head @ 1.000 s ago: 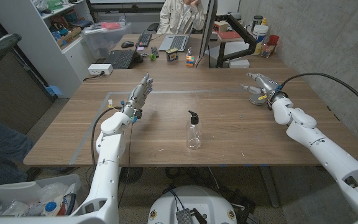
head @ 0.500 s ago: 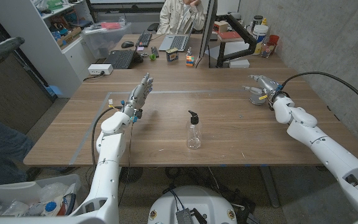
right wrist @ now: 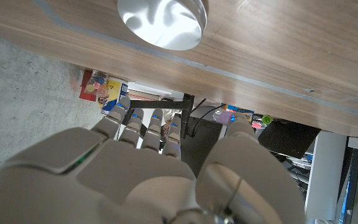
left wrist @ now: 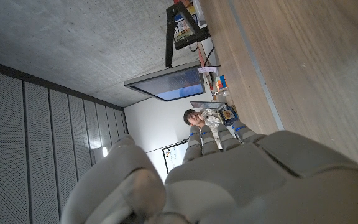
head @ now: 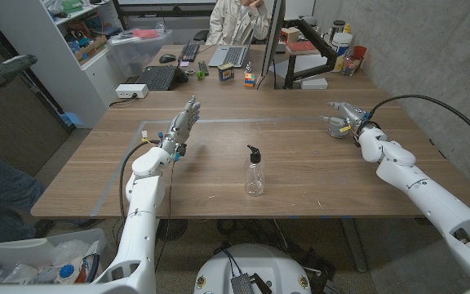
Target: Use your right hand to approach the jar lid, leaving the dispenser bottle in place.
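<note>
The right hand [head: 348,115] is at the far right of the wooden table [head: 300,155], directly over or just beside the round silver metal jar lid [head: 334,128]. From the head view, contact cannot be confirmed. In the right wrist view the right hand [right wrist: 160,168] has its fingers [right wrist: 135,118] extended side by side, holding nothing, with the lid [right wrist: 161,22] lying below the hand, short of the fingertips.

Judgement: the approach is nearly complete. The remaining move should be short and slow, fingers kept apart and centred on the lid's rim. A thin, smooth lid on bare wood is likely to skid if nudged from one side.

The clear plastic dispenser bottle with a black pump top [head: 254,171] stands upright mid-table, well apart from both hands. It appears empty, though a clear liquid cannot be ruled out. The right arm has no need to pass near it.

The left hand [head: 182,124] is raised at the far left, fingers straight, empty.
</note>
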You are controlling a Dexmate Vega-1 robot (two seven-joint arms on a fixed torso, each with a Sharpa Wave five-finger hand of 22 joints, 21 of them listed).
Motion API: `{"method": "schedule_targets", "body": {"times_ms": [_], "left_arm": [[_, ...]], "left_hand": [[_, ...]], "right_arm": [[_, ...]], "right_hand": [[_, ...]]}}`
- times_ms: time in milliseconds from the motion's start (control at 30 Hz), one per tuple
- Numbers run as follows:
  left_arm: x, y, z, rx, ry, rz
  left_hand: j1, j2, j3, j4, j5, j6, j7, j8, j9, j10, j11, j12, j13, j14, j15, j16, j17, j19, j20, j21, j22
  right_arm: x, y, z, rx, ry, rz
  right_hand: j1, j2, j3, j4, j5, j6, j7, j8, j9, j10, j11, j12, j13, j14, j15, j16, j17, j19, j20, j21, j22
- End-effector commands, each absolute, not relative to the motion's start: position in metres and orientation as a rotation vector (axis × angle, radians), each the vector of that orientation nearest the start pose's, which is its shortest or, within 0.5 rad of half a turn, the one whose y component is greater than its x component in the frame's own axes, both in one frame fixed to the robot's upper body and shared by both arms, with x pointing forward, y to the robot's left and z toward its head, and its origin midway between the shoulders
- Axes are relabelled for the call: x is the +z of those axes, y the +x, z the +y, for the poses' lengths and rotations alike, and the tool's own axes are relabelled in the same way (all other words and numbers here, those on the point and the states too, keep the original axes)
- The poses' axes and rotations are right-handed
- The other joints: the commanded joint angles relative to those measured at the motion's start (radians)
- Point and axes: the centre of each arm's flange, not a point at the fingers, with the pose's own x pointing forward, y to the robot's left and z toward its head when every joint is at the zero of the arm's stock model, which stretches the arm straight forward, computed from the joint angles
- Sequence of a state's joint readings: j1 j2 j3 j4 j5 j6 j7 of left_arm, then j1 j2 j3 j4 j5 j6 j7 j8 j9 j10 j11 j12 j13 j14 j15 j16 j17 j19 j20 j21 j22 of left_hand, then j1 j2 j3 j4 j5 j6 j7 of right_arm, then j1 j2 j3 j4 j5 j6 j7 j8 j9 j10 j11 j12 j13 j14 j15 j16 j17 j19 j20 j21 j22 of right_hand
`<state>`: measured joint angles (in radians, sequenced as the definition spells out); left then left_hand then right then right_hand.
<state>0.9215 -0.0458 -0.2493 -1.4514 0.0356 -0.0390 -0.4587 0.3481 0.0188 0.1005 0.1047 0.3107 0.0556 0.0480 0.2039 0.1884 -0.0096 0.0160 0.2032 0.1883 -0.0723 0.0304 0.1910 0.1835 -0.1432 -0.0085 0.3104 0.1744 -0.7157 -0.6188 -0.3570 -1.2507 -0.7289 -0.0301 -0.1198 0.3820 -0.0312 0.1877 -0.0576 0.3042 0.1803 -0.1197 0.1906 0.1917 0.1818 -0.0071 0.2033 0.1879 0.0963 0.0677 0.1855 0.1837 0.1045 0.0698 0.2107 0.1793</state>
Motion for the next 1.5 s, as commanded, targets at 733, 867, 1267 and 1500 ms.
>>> {"method": "schedule_targets", "body": {"times_ms": [733, 867, 1267, 1500], "left_arm": [[-0.034, 0.638, 0.291, -0.213, 0.029, -0.551], [-0.034, 0.638, 0.291, -0.211, 0.027, -0.552], [-0.033, 0.634, 0.290, -0.211, 0.028, -0.564], [-0.037, 0.635, 0.290, -0.214, 0.020, -0.556]], "left_hand": [[0.007, 0.015, -0.009, 0.000, 0.004, 0.010, -0.003, -0.001, 0.002, -0.011, -0.008, 0.000, 0.003, -0.012, -0.005, -0.001, 0.003, -0.003, 0.002, -0.010, 0.004], [0.009, 0.016, -0.009, 0.000, 0.004, 0.010, -0.003, -0.001, 0.002, -0.011, -0.008, 0.000, 0.003, -0.011, -0.005, -0.001, 0.003, -0.003, 0.002, -0.011, 0.004], [0.012, 0.018, -0.009, -0.002, 0.003, 0.009, -0.003, -0.001, 0.002, -0.012, -0.010, 0.000, 0.003, -0.013, -0.006, -0.001, 0.003, -0.002, 0.003, -0.014, 0.004], [0.014, 0.020, -0.009, -0.003, 0.003, 0.009, -0.002, -0.002, 0.002, -0.010, -0.012, 0.001, 0.003, -0.012, -0.005, -0.001, 0.003, -0.002, 0.004, -0.016, 0.005]], "right_arm": [[-0.003, 0.682, -0.365, -0.301, -1.418, -0.355], [-0.004, 0.683, -0.363, -0.299, -1.426, -0.355], [-0.002, 0.684, -0.359, -0.292, -1.458, -0.355], [-0.002, 0.685, -0.358, -0.286, -1.471, -0.354]], "right_hand": [[-0.012, 0.005, -0.009, 0.002, 0.004, 0.008, -0.021, 0.006, 0.002, 0.008, -0.006, 0.010, 0.005, 0.018, -0.006, 0.006, 0.001, 0.007, 0.017, -0.005, 0.002], [-0.012, 0.006, -0.010, 0.002, 0.004, 0.009, -0.022, 0.006, 0.002, 0.008, -0.006, 0.010, 0.005, 0.021, -0.006, 0.007, 0.001, 0.007, 0.018, -0.005, 0.002], [-0.013, 0.007, -0.010, 0.002, 0.003, 0.012, -0.022, 0.008, 0.002, 0.014, -0.006, 0.014, 0.005, 0.030, -0.008, 0.009, 0.000, 0.010, 0.018, -0.005, 0.002], [-0.013, 0.009, -0.011, 0.002, 0.003, 0.015, -0.022, 0.009, 0.002, 0.016, -0.009, 0.015, 0.005, 0.036, -0.013, 0.010, 0.000, 0.012, 0.020, -0.005, 0.002]]}}
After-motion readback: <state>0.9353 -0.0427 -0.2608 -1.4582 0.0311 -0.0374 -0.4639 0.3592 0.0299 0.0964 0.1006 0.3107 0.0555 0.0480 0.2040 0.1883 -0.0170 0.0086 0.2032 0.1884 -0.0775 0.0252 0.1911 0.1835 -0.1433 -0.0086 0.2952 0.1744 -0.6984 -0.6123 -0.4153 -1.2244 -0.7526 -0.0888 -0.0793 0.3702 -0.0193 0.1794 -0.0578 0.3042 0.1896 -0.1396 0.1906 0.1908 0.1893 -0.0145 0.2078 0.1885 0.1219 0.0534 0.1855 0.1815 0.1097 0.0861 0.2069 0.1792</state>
